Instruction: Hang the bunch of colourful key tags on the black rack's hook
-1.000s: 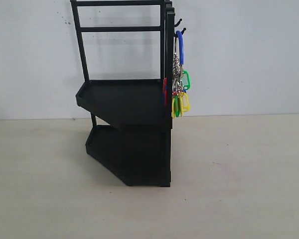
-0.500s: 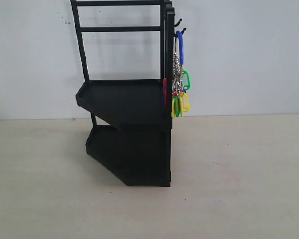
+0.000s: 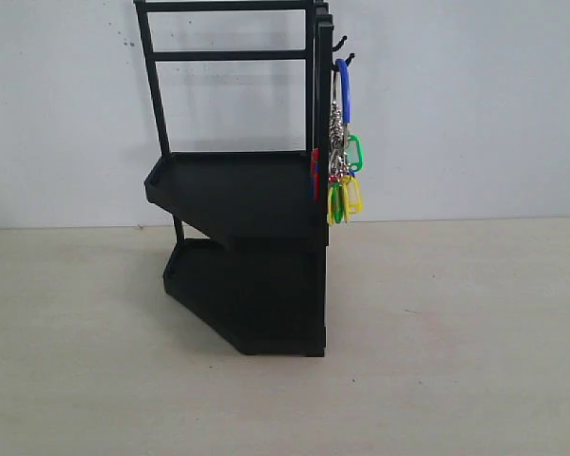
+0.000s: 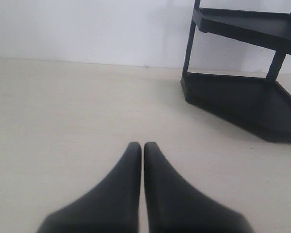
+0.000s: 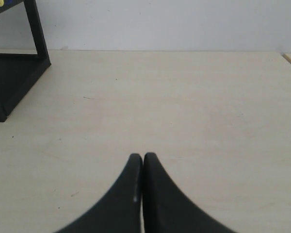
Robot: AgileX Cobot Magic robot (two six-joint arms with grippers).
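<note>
Blue-looped tag bunch (image 3: 342, 157), seemingly on hook (image 3: 349, 57)

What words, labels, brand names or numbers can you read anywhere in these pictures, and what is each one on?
No readable text in any view.
Colourful key tag bunch, hanging at the rack's side: tags too small to show any writing.
Black rack: plain, no label or brand visible.
Left hand and right hand: plain black, no markings visible.
</note>
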